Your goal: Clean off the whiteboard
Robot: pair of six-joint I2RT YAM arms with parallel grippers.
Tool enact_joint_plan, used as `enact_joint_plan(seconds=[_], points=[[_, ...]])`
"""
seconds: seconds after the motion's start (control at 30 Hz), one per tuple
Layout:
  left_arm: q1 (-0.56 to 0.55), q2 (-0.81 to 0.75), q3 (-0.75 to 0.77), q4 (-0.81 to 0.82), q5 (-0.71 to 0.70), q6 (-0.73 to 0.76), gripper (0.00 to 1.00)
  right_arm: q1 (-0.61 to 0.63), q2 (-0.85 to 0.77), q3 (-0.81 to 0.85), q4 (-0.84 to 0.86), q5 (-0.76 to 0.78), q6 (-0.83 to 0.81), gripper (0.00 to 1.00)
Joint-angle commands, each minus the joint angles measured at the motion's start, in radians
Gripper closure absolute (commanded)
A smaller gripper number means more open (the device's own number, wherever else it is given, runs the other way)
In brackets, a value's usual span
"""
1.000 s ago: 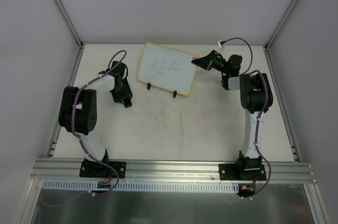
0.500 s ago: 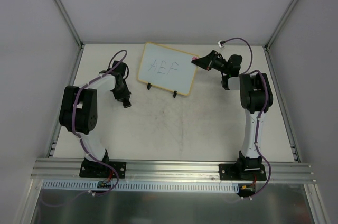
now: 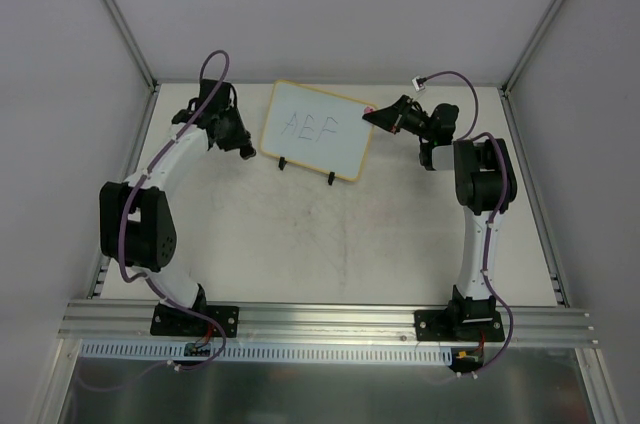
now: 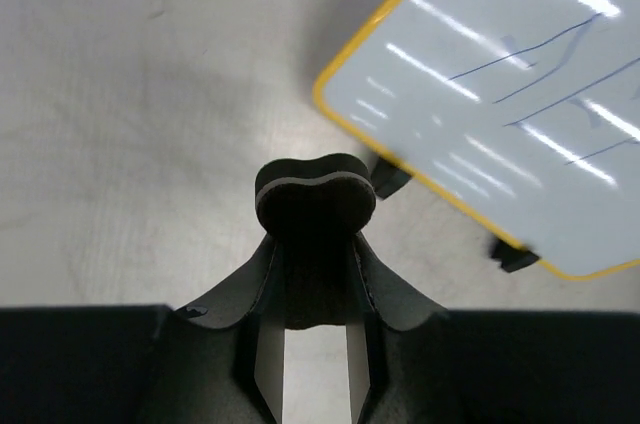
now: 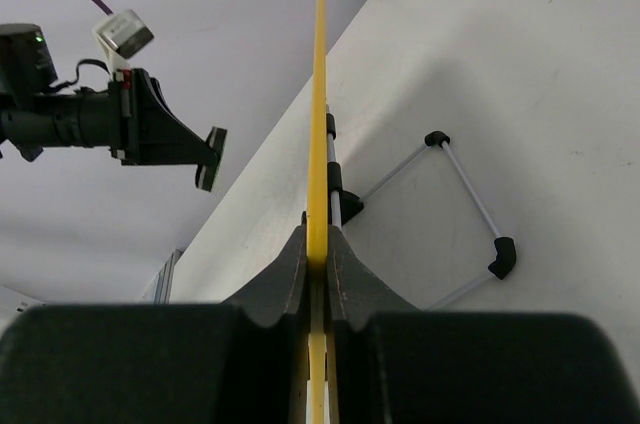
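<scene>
Whiteboard (image 3: 317, 130) stands tilted on two black feet (image 3: 284, 164) at the far middle of the counter (image 3: 330, 234). Blue writing (image 3: 308, 126) is on its face. Right tool (image 5: 318, 244) is clamped tight on the board's yellow edge at the upper right corner. Left tool (image 3: 244, 146) is near the board's left edge, not touching it. Its fingers are closed on a small dark pad (image 4: 316, 202) that sticks out past the tips.
</scene>
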State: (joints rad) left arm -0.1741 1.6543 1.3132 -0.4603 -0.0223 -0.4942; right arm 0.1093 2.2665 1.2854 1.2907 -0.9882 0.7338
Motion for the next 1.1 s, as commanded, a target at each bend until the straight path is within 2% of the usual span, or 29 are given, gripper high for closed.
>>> enact_joint_plan(seconds=[0.0, 0.03, 0.07, 0.13, 0.2, 0.5, 1.07], points=[[-0.033, 0.051, 0.125, 0.051, 0.105, 0.061, 0.93, 0.006, -0.018, 0.003, 0.24, -0.036, -0.005, 1.0], [-0.042, 0.061, 0.145, 0.063, 0.101, 0.089, 0.99, 0.006, -0.018, 0.005, 0.24, -0.036, -0.005, 1.0], [-0.053, 0.068, 0.168, 0.081, 0.087, 0.104, 1.0, 0.006, -0.018, 0.003, 0.24, -0.036, -0.005, 1.0], [-0.071, 0.091, 0.182, 0.153, 0.085, 0.137, 1.0, 0.007, -0.019, 0.005, 0.24, -0.038, -0.005, 1.0], [-0.073, 0.139, 0.237, 0.187, 0.142, 0.166, 1.0, 0.006, -0.022, 0.005, 0.24, -0.041, -0.002, 1.0], [-0.091, 0.315, 0.446, 0.203, 0.174, 0.264, 1.0, 0.006, -0.027, 0.006, 0.24, -0.046, -0.002, 1.0], [-0.15, 0.45, 0.569, 0.206, 0.11, 0.373, 1.0, 0.003, -0.033, 0.006, 0.242, -0.055, 0.003, 1.0]])
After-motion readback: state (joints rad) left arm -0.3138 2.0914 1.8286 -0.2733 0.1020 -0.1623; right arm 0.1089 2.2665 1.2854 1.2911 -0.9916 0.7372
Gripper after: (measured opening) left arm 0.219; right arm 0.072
